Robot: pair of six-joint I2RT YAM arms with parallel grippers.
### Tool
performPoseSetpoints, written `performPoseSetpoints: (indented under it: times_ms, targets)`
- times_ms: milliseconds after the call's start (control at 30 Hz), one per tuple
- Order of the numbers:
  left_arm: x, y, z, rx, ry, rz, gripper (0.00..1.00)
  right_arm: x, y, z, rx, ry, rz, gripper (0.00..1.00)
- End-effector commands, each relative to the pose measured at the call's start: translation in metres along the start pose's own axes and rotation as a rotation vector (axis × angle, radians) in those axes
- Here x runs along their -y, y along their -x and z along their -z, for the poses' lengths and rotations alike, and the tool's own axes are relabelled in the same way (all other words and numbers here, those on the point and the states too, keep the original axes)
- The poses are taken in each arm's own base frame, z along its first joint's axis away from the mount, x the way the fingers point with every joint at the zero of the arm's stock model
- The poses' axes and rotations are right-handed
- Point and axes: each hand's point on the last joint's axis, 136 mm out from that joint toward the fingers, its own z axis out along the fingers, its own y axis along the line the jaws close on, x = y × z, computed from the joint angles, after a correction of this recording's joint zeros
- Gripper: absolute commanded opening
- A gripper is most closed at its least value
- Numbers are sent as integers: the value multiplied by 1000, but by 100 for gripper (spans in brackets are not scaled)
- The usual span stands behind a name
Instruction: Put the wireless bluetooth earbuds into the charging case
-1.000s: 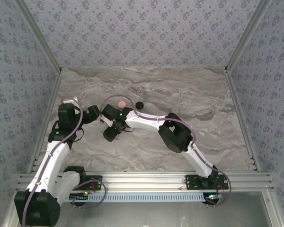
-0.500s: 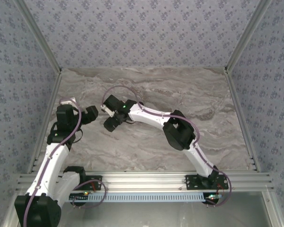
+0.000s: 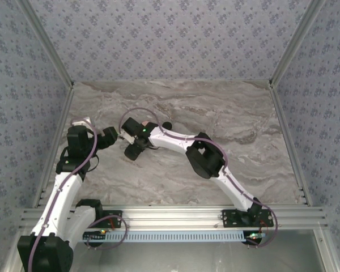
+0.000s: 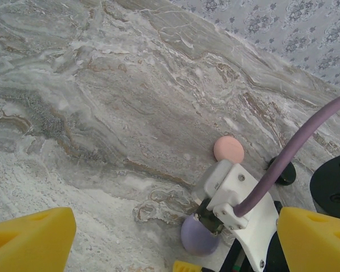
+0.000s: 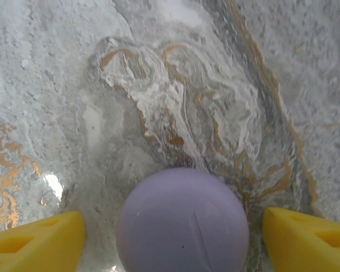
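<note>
A round lavender charging case (image 5: 182,221) lies shut on the marble table (image 5: 175,85). My right gripper (image 5: 173,238) is open and straddles it, with a gap between the case and each yellow fingertip. In the left wrist view the same lavender case (image 4: 197,237) sits under the right arm's white wrist (image 4: 243,212). A pink case (image 4: 228,149) and a black case (image 4: 284,173) lie beyond it. My left gripper (image 4: 175,241) is open and holds nothing, just left of the right gripper (image 3: 131,152). The earbuds are out of view.
From above, the black case (image 3: 167,126) lies just behind the right forearm. The left gripper (image 3: 110,137) and the right gripper nearly meet at the table's left centre. Patterned walls (image 3: 39,102) close in the table on three sides.
The right arm shifted its wrist slightly back, partly over the spot where the pink case showed, and its gripper settled over the lavender case. The left arm has hardly moved.
</note>
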Motion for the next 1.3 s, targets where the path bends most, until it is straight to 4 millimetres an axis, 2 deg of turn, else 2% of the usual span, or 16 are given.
performPoseSetpoints:
  times_ms: [0, 533, 1000, 1267]
  targets:
    - [-4, 1, 3, 6, 17, -1, 92, 0, -4, -10, -26, -7, 39, 79]
    - [-3, 3, 3, 9, 15, -1, 92, -3, -22, -2, -83, -6, 80, 60]
    - [-2, 4, 3, 12, 12, -2, 93, -3, -30, 5, -98, 1, 80, 59]
    - [-1, 5, 3, 11, 8, -4, 93, -5, -27, 9, -76, 22, 70, 47]
